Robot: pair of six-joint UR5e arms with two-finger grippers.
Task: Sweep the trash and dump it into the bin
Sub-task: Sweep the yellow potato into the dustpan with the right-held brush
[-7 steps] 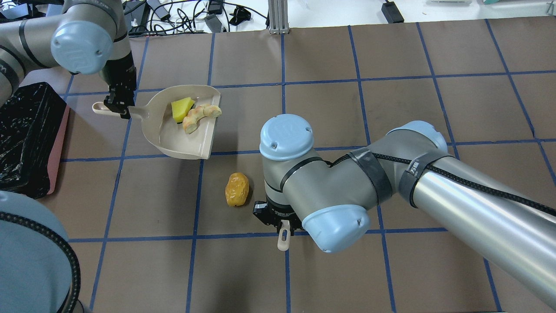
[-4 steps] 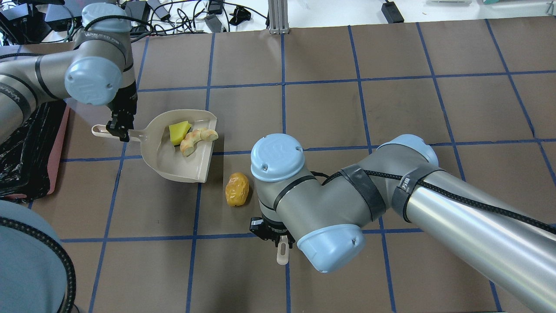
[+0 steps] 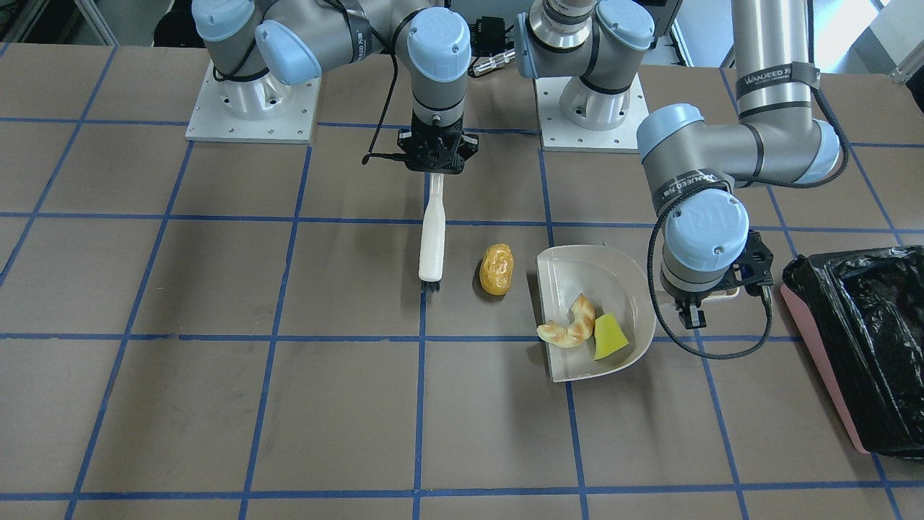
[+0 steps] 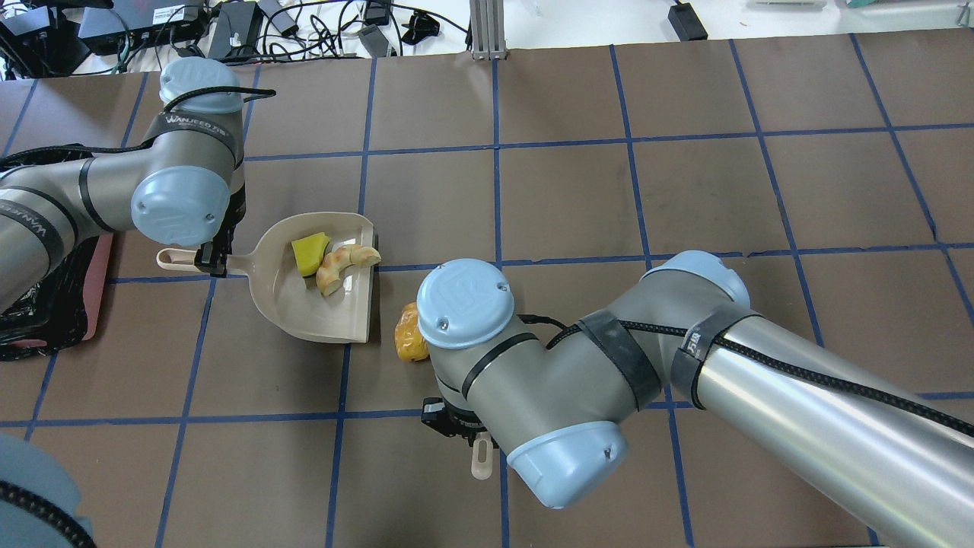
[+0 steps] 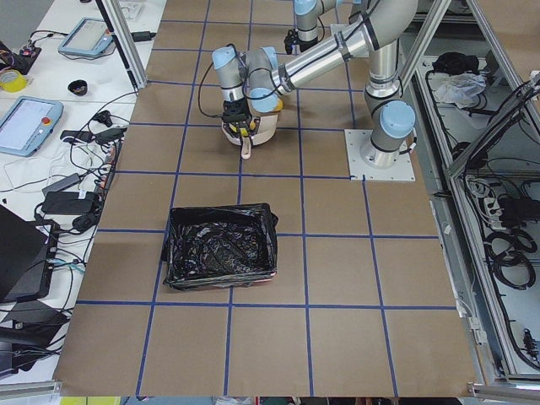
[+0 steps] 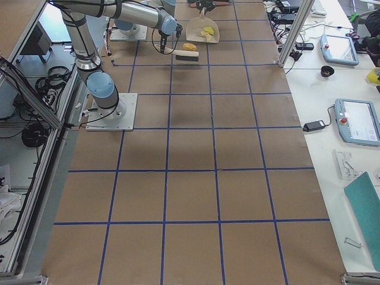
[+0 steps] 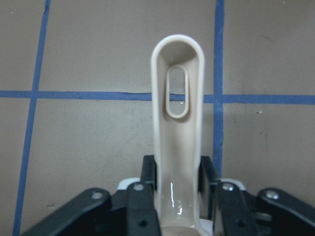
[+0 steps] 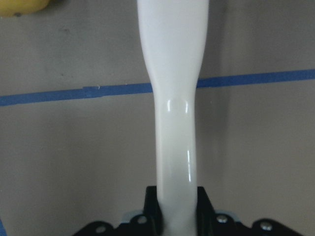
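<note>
My left gripper [image 3: 711, 292] is shut on the handle [image 7: 177, 118] of the beige dustpan [image 3: 585, 274], which is held above the table. The tan croissant piece [image 3: 570, 328] and the yellow wedge [image 3: 608, 336] lie inside the pan. The glossy orange-yellow lump [image 3: 497, 269] lies on the table just outside the pan's open edge. My right gripper [image 3: 435, 167] is shut on the white brush [image 3: 432, 238], whose bristle end sits on the far side of the lump from the pan. The pink bin with the black bag [image 3: 866, 347] stands beyond the left arm.
The brown table has a blue tape grid. In the overhead view my right arm's elbow [image 4: 464, 304] covers part of the lump [image 4: 407, 335]. Cables and devices lie off the table's far edge [image 4: 304, 23].
My left arm has drawn the dustpan closer to the orange lump. My right arm has moved the brush nearer to the robot and leftwards, and its elbow now overlaps the lump.
</note>
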